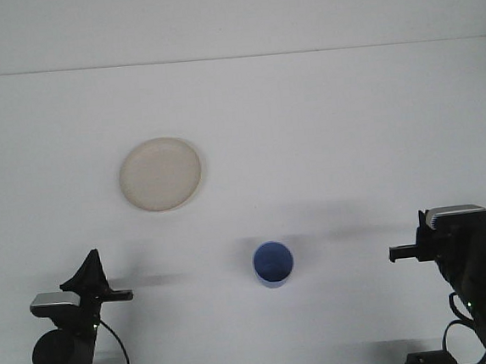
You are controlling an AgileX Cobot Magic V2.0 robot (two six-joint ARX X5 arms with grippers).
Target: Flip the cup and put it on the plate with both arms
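Spreading white across the whole view, the counter (pixel 323 124) carries a cream plate (pixel 161 174) at left of centre, bare, and well apart from it toward the near edge a blue cup (pixel 273 264) standing mouth-up, so the flip looks done while the move onto the plate is left. The left arm (pixel 69 333) and right arm (pixel 467 264) sit low at the near corners, neither touching the cup; whether their fingers are released or clenched I cannot tell.
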